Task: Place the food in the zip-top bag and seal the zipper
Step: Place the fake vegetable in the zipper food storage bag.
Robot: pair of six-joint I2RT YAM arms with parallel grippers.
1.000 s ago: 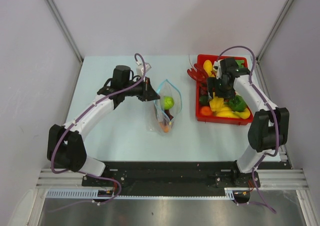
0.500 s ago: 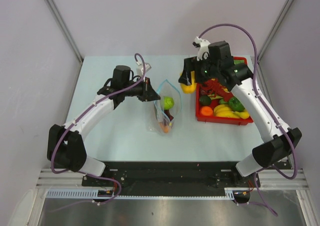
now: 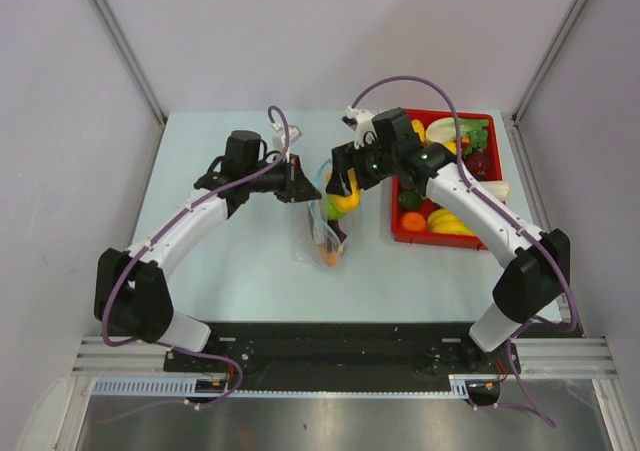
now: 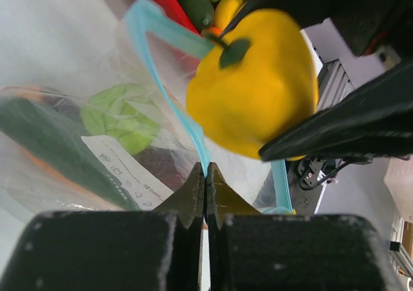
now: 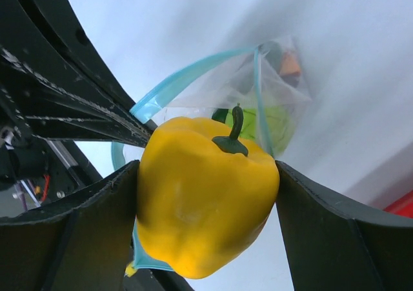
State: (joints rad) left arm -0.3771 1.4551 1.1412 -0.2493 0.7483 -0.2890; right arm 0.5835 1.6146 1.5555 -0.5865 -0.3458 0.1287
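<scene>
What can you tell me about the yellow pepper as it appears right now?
The yellow pepper is a glossy, smooth plastic toy, blocky and lobed, with a short dark green stem. It is clamped on two sides between the fingers of the right hand, held in the air at the open mouth of the zip-top bag, by its light blue zipper. Whether it has passed the rim is unclear. The left hand pinches the zipper just beside it.

Glossy smooth plastic yellow pepper (image 5: pixel 206 194); clear thin film zip-top bag (image 4: pixel 71 65); red plastic tray (image 3: pixel 440 239)
</scene>
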